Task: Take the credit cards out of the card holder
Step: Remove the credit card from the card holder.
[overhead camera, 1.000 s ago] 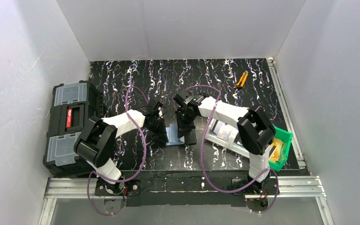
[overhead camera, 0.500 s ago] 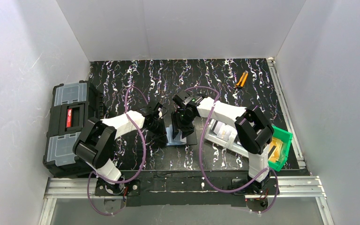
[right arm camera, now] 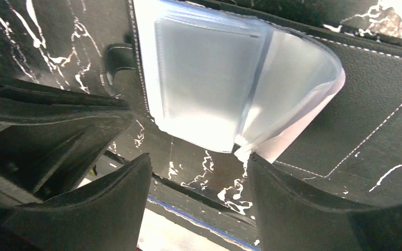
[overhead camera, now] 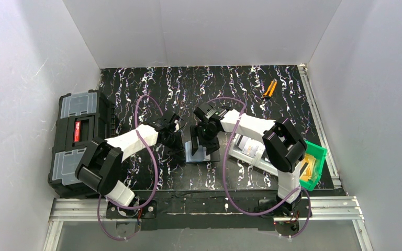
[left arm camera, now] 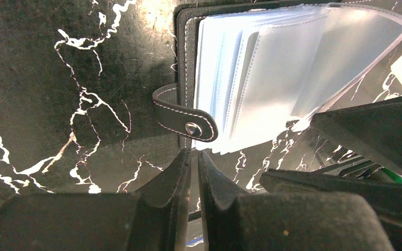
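The card holder [overhead camera: 201, 152] lies open on the marbled black table between my two grippers. Its black cover [left arm camera: 185, 52] has a snap strap [left arm camera: 188, 119] on the left edge, and a fan of milky clear sleeves [left arm camera: 261, 78] stands up from the spine. I cannot make out the credit cards in the sleeves [right arm camera: 204, 78]. My left gripper [left arm camera: 194, 152] [overhead camera: 177, 140] is shut, holding nothing, at the cover's near left corner just below the strap. My right gripper [right arm camera: 196, 157] [overhead camera: 204, 137] is open at the sleeves' lower edge, its right fingertip [right arm camera: 256, 162] touching their corner.
A big black toolbox [overhead camera: 78, 141] sits at the left table edge. An orange-handled tool [overhead camera: 268, 89] lies far right at the back. A grey tray with papers [overhead camera: 248, 149] and a green bin [overhead camera: 314, 162] sit under the right arm. White walls enclose the table.
My right gripper has gone from nearly shut to open over the sleeves. The left gripper has closed a little more at the cover's edge, and its elbow has moved a little outward.
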Available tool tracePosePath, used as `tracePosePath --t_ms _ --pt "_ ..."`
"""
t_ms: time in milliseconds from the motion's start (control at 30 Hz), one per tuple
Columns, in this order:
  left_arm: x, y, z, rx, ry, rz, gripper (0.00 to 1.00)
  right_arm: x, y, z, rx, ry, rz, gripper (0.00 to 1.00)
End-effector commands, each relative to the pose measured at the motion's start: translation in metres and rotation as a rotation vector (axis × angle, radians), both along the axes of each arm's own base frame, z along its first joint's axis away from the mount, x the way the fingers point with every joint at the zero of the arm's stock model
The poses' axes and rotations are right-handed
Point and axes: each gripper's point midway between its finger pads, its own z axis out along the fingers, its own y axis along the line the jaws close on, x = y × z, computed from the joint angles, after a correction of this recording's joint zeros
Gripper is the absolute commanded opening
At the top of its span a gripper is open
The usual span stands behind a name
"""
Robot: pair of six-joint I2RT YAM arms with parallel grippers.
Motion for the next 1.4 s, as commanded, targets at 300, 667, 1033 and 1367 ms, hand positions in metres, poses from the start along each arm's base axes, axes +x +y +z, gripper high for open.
tracePosePath --t_ms 300,667,1033,1367 --pt "0.011 -0.010 0.019 -0.029 -0.033 -0.028 0.10 0.000 -0.006 -0.005 -0.027 -0.015 -0.010 0.72" --pt "0.021 -0.006 0.014 0.018 -0.026 0.033 0.07 0.017 -0.033 0.052 -0.067 -0.219 -0.071 0.72" --pt "0.021 0.023 0.020 0.054 -0.054 0.142 0.09 0.016 -0.011 0.022 -0.206 -0.216 0.055 0.82" --pt "0.016 0.033 0.023 0.041 -0.052 0.149 0.08 0.020 0.005 -0.008 -0.246 -0.179 0.090 0.83"
